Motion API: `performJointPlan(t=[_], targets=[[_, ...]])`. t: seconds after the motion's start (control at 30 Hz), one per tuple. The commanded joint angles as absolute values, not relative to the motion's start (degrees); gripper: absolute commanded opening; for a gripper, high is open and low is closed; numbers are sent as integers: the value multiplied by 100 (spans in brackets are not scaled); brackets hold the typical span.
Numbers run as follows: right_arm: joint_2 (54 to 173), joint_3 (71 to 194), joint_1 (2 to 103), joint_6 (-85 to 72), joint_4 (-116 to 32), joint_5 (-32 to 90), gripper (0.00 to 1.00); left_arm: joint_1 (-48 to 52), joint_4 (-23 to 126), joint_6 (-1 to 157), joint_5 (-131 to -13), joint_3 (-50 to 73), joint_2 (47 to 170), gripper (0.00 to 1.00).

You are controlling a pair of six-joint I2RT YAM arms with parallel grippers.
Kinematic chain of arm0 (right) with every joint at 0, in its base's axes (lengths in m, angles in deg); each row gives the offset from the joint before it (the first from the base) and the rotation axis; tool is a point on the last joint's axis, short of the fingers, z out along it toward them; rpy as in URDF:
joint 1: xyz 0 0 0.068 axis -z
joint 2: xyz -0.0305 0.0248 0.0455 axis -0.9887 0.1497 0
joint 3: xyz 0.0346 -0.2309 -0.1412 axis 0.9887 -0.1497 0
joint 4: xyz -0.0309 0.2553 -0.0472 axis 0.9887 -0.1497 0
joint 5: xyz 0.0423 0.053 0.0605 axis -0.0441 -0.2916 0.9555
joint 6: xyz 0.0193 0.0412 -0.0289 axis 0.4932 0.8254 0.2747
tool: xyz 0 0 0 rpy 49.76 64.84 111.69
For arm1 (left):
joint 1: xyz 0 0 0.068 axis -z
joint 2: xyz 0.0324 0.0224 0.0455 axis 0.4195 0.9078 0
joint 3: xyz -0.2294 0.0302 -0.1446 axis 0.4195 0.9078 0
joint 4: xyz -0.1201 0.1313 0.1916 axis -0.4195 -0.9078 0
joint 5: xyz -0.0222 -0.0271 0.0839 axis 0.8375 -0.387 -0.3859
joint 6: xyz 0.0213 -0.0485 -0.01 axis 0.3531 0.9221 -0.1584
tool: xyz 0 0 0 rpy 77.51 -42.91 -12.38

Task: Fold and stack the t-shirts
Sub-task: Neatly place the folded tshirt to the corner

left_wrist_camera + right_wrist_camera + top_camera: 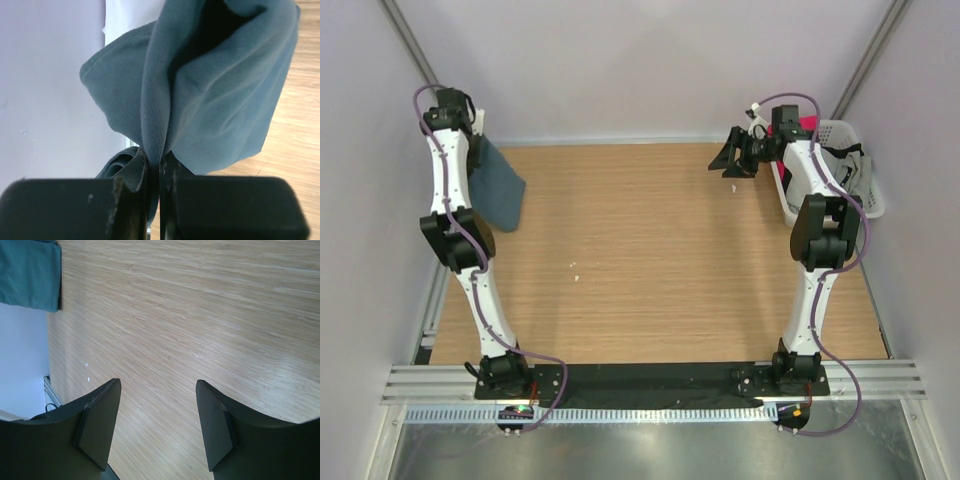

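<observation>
The blue t-shirt hangs at the upper left of the top view, by the left edge of the table. My left gripper is pinched tight on a fold of it. My right gripper is wide open and holds nothing, at the upper right, beside a white basket.

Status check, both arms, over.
Left tool shut on blue t-shirt, hanging far left. Right tool open, empty. Laundry basket far right, not blocking.

The t-shirt hangs at the table's far left corner from the left gripper; a basket stands on the far right corner
</observation>
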State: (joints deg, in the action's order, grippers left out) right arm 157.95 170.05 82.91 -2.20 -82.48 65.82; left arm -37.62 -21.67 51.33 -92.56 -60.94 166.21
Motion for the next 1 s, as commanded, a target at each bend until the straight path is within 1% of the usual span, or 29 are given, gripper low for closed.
performJointPlan(t=[0.0, 0.17, 0.3, 0.47, 0.6, 0.97], targets=[[15441, 17009, 8315, -215, -8082, 6627, 68, -3685, -1780, 5061, -9400, -6394, 16671, 0], [15415, 16965, 8315, -233, -8073, 6591, 68, -3334, -1911, 5096, -9155, -6201, 16635, 0], [15397, 16965, 8315, -242, -8073, 6574, 68, -3113, -1903, 5209, -8979, -6472, 16679, 0], [15371, 16938, 8315, -233, -8073, 6565, 68, -2981, -1780, 5315, -9057, -6684, 16548, 0], [15371, 16938, 8315, -242, -8055, 6574, 68, -3051, -1648, 5315, -9382, -6658, 16390, 0], [15432, 16930, 8306, -189, -7994, 6582, 68, -3657, -1420, 5254, -9839, -6745, 16424, 0]])
